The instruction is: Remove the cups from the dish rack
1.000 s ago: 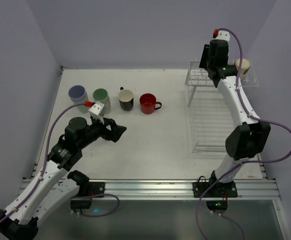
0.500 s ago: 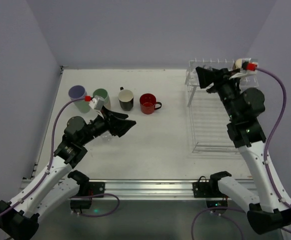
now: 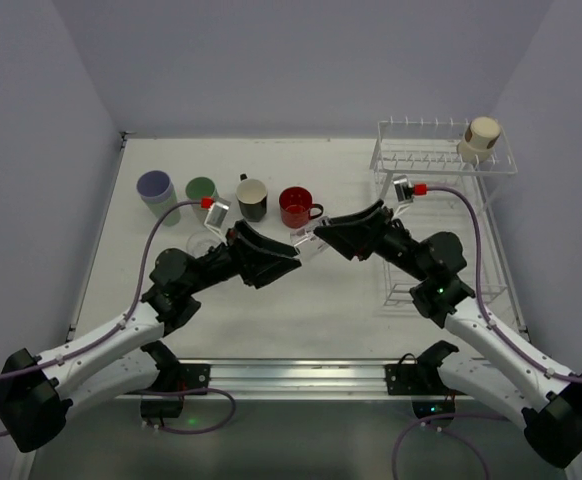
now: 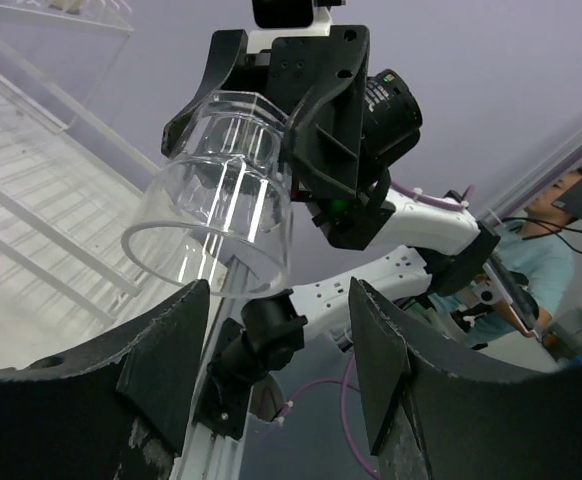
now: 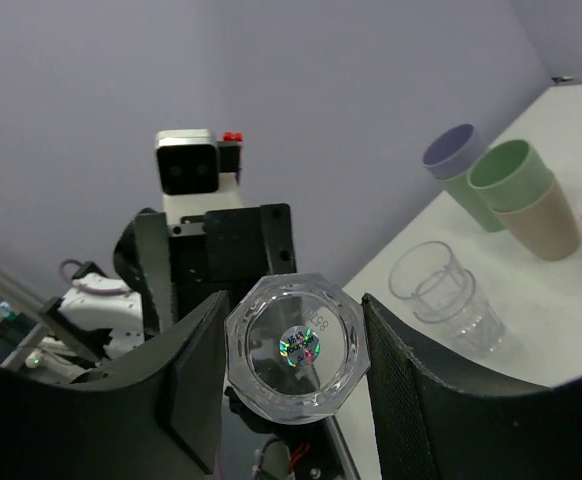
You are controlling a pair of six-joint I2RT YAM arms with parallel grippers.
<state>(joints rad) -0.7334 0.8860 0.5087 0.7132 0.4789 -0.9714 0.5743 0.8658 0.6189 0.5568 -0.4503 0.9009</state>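
Tight at mid-table, open toward the back

The left gripper [image 3: 286, 260] and right gripper [image 3: 324, 238] meet tip to tip above the middle of the table [image 3: 351, 170]. The clear glass [image 4: 216, 195] clamped in the right one fills the gap, and the left one's fingers are spread before its mouth, so nothing passes there. Just behind stands the red mug [image 3: 297, 207], then leftward the black mug [image 3: 252, 198], green tumbler [image 3: 202, 190] and lavender tumbler [image 3: 156, 187], walling the back left. A second glass [image 5: 441, 295] sits beside the left arm. The dish rack [image 3: 441, 165] takes the right side, a beige cup [image 3: 481, 138] on its upper tier with free air above. Bare table lies open between red mug and rack.
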